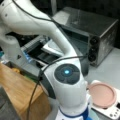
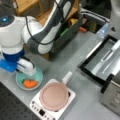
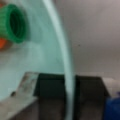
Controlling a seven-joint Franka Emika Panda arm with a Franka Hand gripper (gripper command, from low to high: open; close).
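The gripper (image 3: 67, 100) is seen closest in the wrist view: its dark pads sit either side of the thin rim of a pale turquoise shallow bowl (image 3: 37, 57), and it appears pinched onto that rim, one finger inside and one outside, though the blur makes this a fair guess, not a certainty. Inside the bowl, at the wrist view's upper left, lies a toy carrot with a ribbed green top and an orange body (image 3: 13, 22); it rests loose on the bowl's floor, apart from the fingers.

In a front view the gripper (image 2: 26, 68) comes down from the white arm with its blue wrist collar (image 2: 12, 56) onto the far-left edge of the bowl (image 2: 37, 75), which stands on the grey table (image 2: 75, 60). The carrot (image 2: 30, 83) lies across the bowl's bottom. A rim grip of this kind suits a shallow dish, since the wall is the only part thin enough to clamp.

Just beside the bowl, towards that view's right, a round pink pan with a pale handle (image 2: 53, 96) sits on a small white cooking plate with buttons (image 2: 41, 111). Both front views show the pan (image 1: 102, 95).

Farther off stands a steel toaster oven with black knobs (image 1: 100, 37), its door dropped open onto the table (image 2: 100, 62). Behind the arm a wooden shelf (image 2: 27, 6) and a dark crate of oddments (image 2: 72, 22) line the table's far edge.
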